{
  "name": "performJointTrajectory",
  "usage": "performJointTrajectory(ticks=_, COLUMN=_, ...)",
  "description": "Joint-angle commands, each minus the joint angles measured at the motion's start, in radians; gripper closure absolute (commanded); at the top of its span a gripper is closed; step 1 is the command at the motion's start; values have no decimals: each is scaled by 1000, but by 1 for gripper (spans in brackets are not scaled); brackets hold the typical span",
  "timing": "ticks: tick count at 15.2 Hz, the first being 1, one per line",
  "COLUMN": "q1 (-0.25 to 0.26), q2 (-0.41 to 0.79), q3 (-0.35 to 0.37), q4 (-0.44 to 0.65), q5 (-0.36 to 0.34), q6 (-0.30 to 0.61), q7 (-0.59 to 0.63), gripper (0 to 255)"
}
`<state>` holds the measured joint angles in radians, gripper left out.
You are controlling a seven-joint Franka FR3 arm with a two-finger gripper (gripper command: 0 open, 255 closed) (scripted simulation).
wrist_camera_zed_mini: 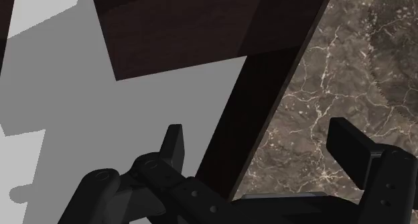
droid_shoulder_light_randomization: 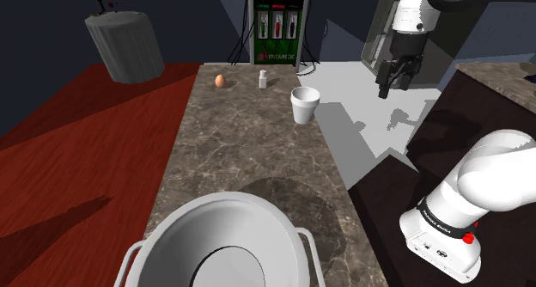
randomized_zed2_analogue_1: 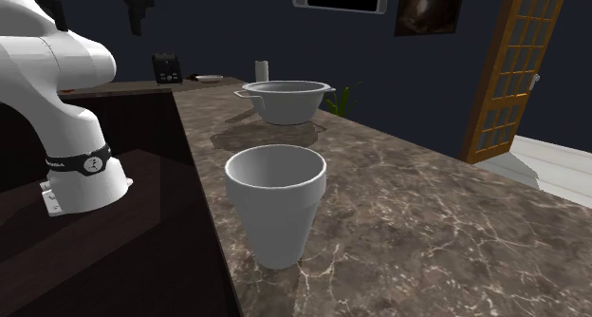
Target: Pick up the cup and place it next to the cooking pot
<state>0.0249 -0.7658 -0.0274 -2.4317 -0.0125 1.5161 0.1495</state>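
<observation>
Wrist view, item one: end effector (wrist_camera_zed_mini: 264,149), black, two fingers spread wide with nothing between them. Below it run the counter's (wrist_camera_zed_mini: 335,75) long edge, dark wood and grey floor.

Shoulder view, same item: end effector (droid_shoulder_light_randomization: 388,89) hangs high, out past the long counter edge on the stand's side, apart from everything on the counter (droid_shoulder_light_randomization: 249,148).

Item two: cup (droid_shoulder_light_randomization: 305,105), white, tapered, upright and open-mouthed. It stands near that same long edge, toward the counter's end farthest from the pot. From the second exterior view, the cup (randomized_zed2_analogue_1: 276,211) looks empty and nothing touches it.

Item three: cooking pot (droid_shoulder_light_randomization: 185,221), pale, two-handled, at the opposite end of the counter, well apart from the cup. Also listed as pot (randomized_zed2_analogue_1: 285,102).

Sundries at the cup's end: an egg (droid_shoulder_light_randomization: 221,81) and a small white bottle (droid_shoulder_light_randomization: 263,79), both toward the far corner.

Status, as I judge it: the reach is in hand and the grasp has not begun. The next move calls for carrying the end effector in over the counter edge, centring it above the cup, lowering until the fingers straddle the wall, then closing. The tapered side may slip, so a low, square grip seems wise.
</observation>
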Motion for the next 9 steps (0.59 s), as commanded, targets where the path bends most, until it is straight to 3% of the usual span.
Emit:
performJointTrajectory(ticks=1, q1=0, q2=0, q3=0, q4=0, q5=0, q6=0, q7=0, gripper=0)
performJointTrajectory(ticks=9, q1=15, q2=326, q3=23, q4=143, q5=18, q6=170, q7=27, gripper=0)
